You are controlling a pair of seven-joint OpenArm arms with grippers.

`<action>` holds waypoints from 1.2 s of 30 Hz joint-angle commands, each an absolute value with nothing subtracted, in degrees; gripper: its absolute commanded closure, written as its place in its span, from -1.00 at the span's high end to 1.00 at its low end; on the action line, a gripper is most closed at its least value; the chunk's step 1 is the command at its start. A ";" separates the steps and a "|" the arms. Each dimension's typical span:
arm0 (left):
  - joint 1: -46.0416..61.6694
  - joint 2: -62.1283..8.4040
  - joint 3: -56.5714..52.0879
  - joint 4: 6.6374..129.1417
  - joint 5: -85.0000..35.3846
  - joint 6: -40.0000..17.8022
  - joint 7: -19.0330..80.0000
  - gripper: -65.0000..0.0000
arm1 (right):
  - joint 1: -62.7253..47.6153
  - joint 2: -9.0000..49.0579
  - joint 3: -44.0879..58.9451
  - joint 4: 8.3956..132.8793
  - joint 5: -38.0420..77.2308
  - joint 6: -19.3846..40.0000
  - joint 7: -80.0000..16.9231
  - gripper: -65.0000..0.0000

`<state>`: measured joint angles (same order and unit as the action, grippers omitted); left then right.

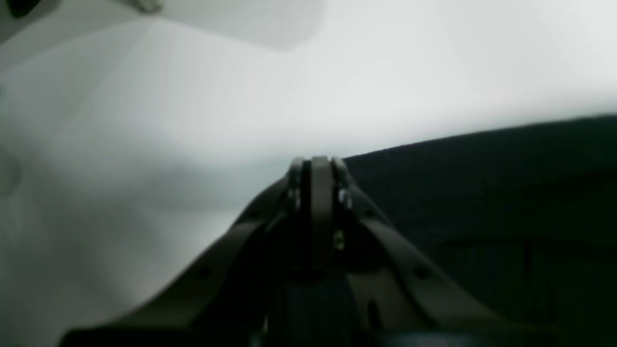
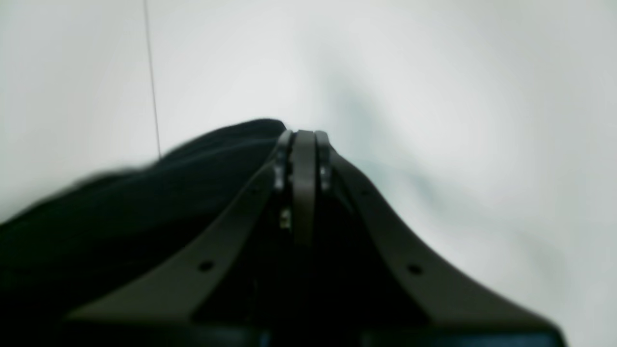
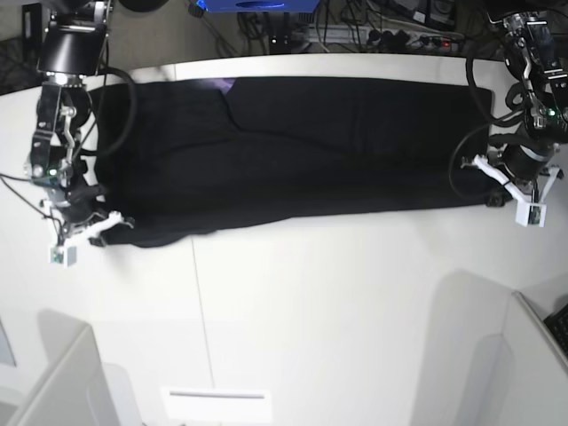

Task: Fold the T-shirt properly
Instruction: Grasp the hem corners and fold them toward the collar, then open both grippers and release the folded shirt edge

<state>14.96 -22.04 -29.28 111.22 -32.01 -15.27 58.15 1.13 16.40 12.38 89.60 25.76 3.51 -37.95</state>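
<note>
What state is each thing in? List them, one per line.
T-shirt: folded into a long black band across the table's far side, a bit of purple showing at its far edge.
Left hand: shut, at the T-shirt's near corner.
Right hand: shut, at the T-shirt's other near corner.
Table: white, T-shirt's near edge held up off it.

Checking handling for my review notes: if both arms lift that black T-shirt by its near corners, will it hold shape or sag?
The T-shirt probably sags: it is limp and creased. Being long and wide, its middle likely droops. It seems light.
</note>
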 commanded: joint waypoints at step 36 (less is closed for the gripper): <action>27.38 -22.90 -33.63 114.68 -32.04 -15.16 57.10 -1.00 | -15.78 10.42 23.52 113.45 26.15 4.00 -50.59 -1.00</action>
<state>27.24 -22.04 -33.12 113.51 -32.03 -15.25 57.87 -16.32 9.58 23.24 112.40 26.33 3.88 -51.96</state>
